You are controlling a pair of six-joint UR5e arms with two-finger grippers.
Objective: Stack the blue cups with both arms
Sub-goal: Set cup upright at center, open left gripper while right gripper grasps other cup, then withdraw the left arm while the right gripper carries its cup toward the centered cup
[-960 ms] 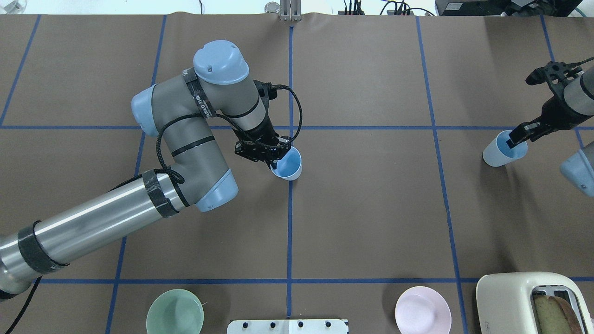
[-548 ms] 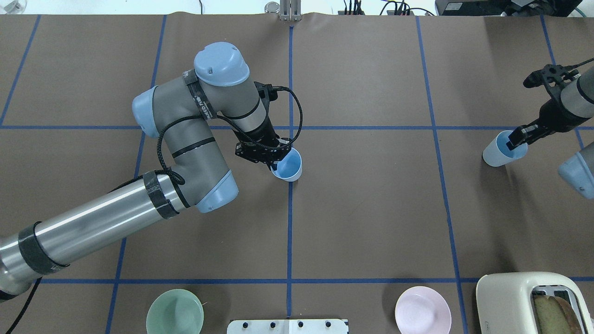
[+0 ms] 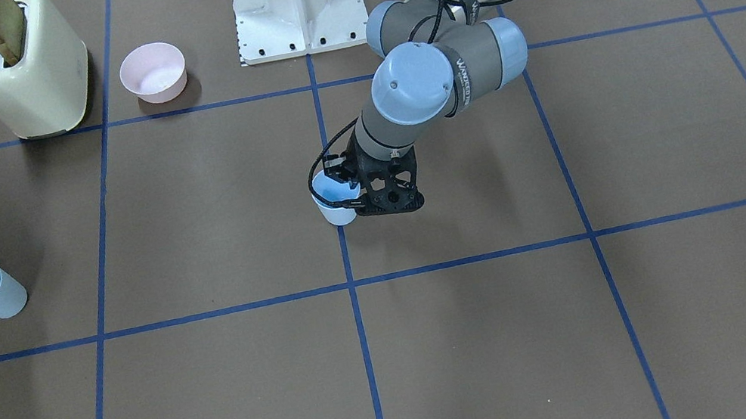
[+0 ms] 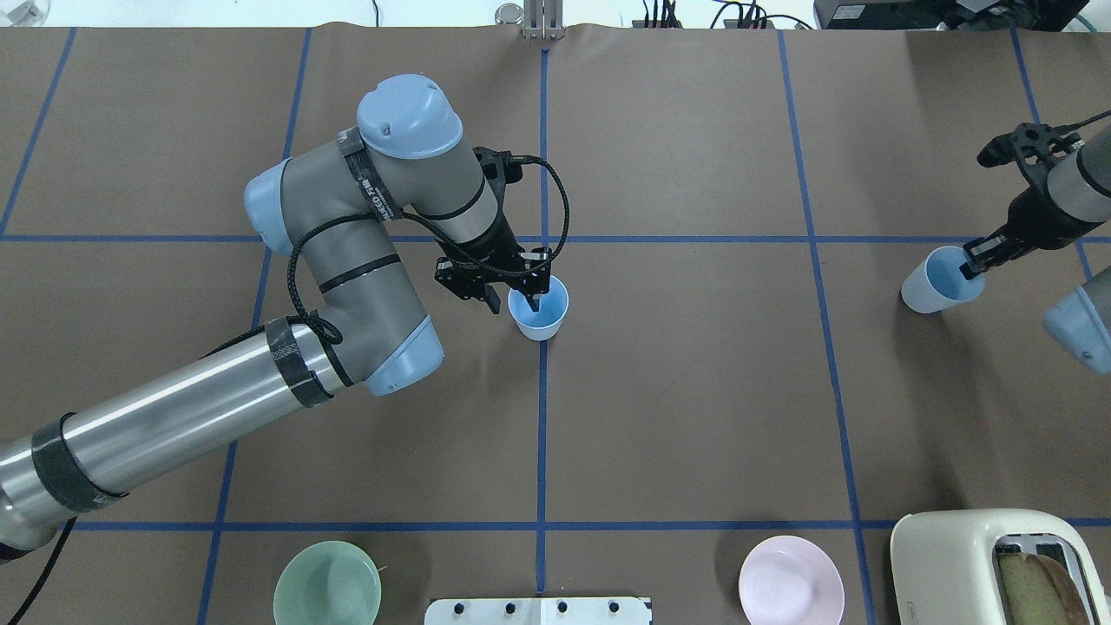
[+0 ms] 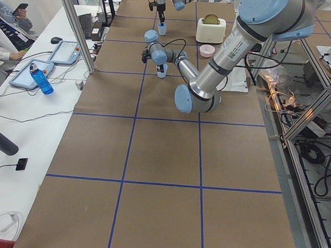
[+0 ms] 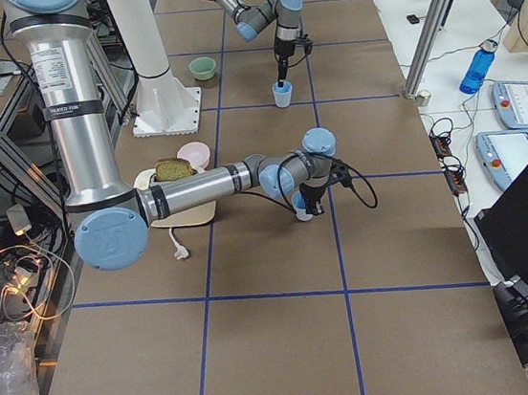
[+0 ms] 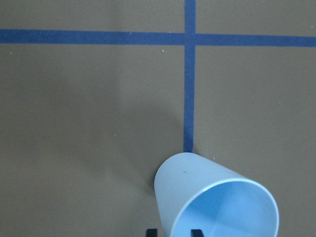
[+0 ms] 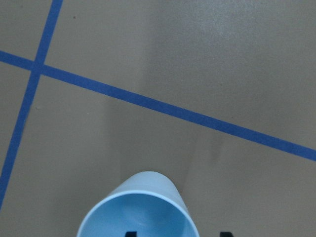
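Observation:
One blue cup (image 4: 542, 319) stands upright at the table's middle on the blue centre line; it also shows in the front view (image 3: 335, 212) and the left wrist view (image 7: 197, 192). My left gripper (image 4: 515, 300) is open and straddles its near-left rim, one finger inside the cup and one outside. The second blue cup (image 4: 933, 286) stands at the far right and shows in the right wrist view (image 8: 138, 207). My right gripper (image 4: 972, 263) is open and straddles its rim, one finger inside and one outside, as the right wrist view (image 8: 177, 233) shows.
A pale green bowl (image 4: 327, 583) and a pink bowl (image 4: 791, 580) sit at the near edge on either side of the white base plate (image 4: 538, 610). A cream toaster (image 4: 963, 555) with bread in it stands at the near right corner.
My left gripper's fingers have spread apart at the centre cup's rim, and that cup now sits squarely upright. My right wrist has shifted slightly; its cup has stayed in place.

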